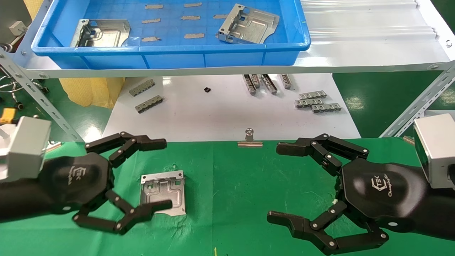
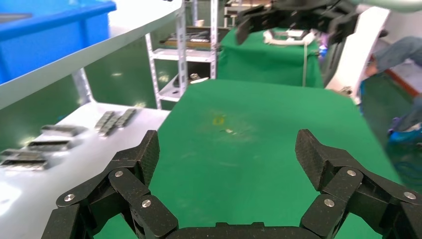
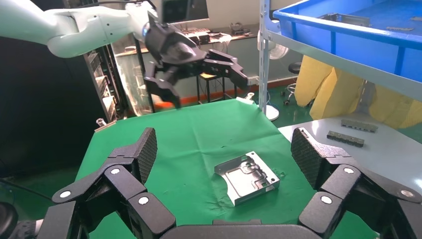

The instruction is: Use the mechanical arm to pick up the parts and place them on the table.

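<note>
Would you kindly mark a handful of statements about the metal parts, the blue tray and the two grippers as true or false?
1. One part lies on the green table. True.
2. The blue tray holds no parts. False: two parts lie in it.
3. The left gripper is clamped on a part. False: it is open, its fingers spread above the part on the table.
4. The right gripper is open and holds nothing. True.
5. The small grey ridged bars lie on the green cloth. False: they lie on the white sheet under the shelf.
</note>
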